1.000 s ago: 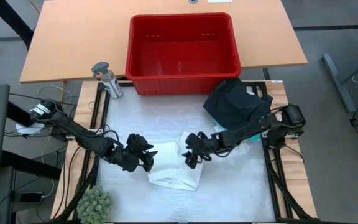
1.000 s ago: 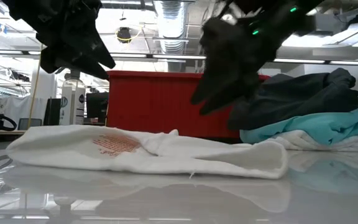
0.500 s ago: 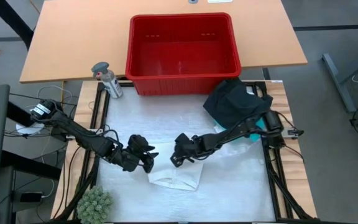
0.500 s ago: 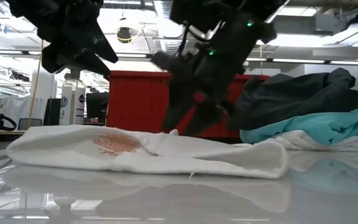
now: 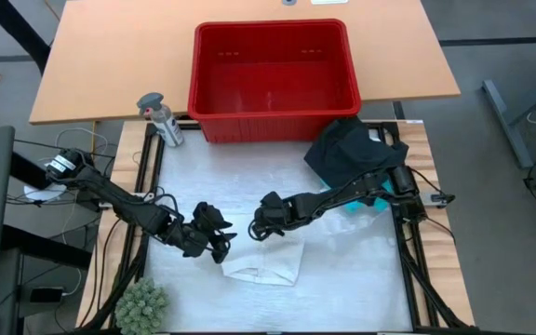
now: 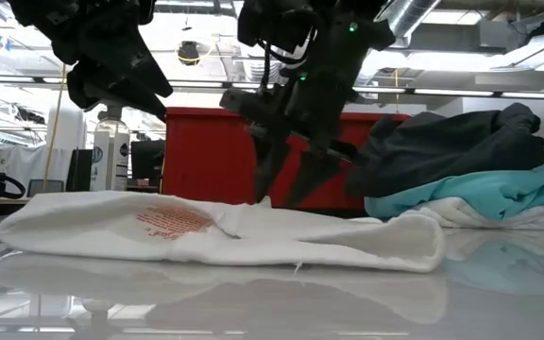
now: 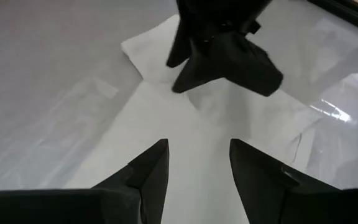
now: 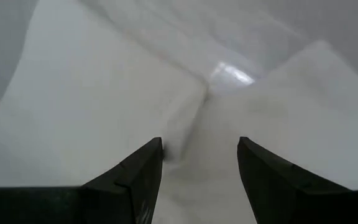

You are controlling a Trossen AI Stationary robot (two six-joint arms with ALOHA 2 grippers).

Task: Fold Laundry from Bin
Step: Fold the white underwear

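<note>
A white garment (image 5: 266,263) with a red print (image 6: 163,219) lies folded flat on the white table top. My left gripper (image 5: 217,247) is open and hovers above the garment's left end (image 7: 166,124). My right gripper (image 5: 261,230) is open and points down at the garment's far edge, near a crease (image 8: 197,106). A pile of black (image 5: 350,149) and turquoise clothing (image 6: 484,194) rests on the table at the far right. The red bin (image 5: 273,70) stands beyond the table's far edge and looks empty. My right gripper points down with open fingers (image 6: 264,184) over the white garment's upper surface near its middle (image 6: 253,210). I cannot tell whether the fingertips touch the cloth.
A spray bottle (image 5: 161,119) stands left of the bin. A green plant-like ball (image 5: 142,305) sits at the near left corner. There is free table surface (image 5: 342,270) to the garment's right and near side.
My right gripper has moved toward the table's left edge and down, from above the right part of the white garment to its far edge near my left gripper. The garment has stayed flat on the table.
</note>
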